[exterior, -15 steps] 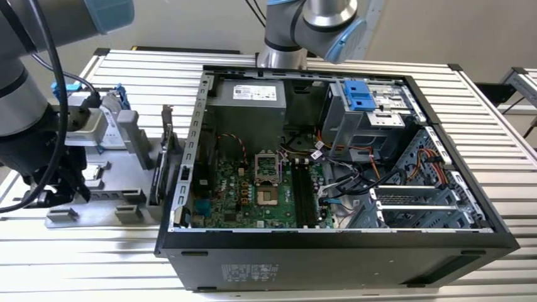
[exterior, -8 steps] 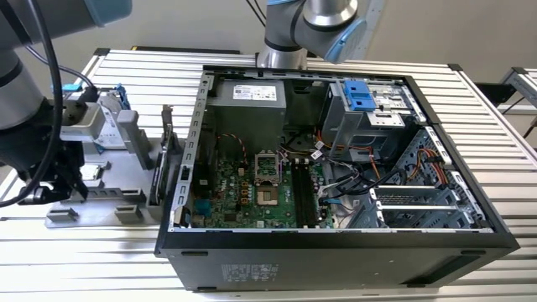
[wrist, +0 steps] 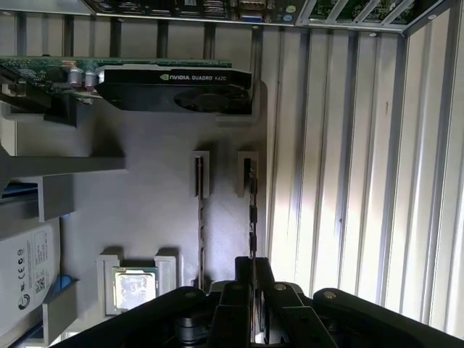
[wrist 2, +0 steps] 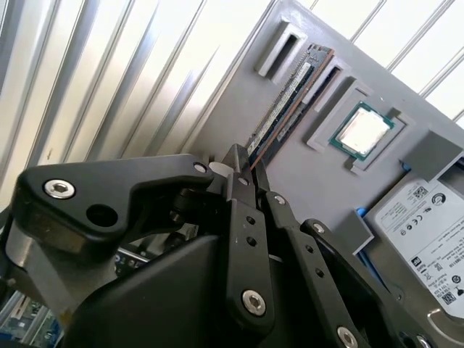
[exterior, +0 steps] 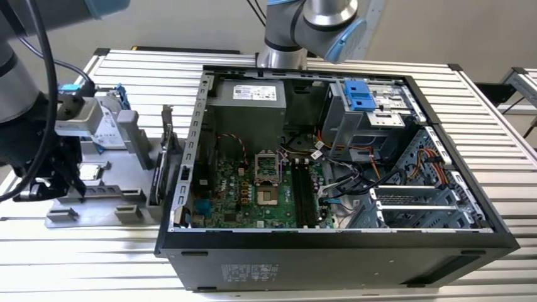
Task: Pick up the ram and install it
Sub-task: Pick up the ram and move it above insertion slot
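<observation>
End effector: in both wrist views the end effector (wrist: 252, 279) is seen closed on the near end of the ram (wrist: 251, 210), one finger pressed to each flat face.
Ram: the stick is held on edge above the outer of two slotted holders on the grey parts tray (wrist: 145, 217), and its far end is clear of its bracket.
Neighbours on the tray: a processor chip (wrist 2: 360, 130) and a hard drive (wrist 2: 428, 225) are laid beside the holders; a graphics card (wrist: 174, 87) is stood further along.
Destination: in the exterior view the open computer case (exterior: 336, 245) is set on the bench (exterior: 84, 264) to the tray's right, and the long black memory slots (exterior: 302, 195) on its board are seen unfilled.
Done: the grasp is judged to be made.
Left: the ram is already lifted from its holder; carrying and seating in a slot are judged outstanding.
</observation>
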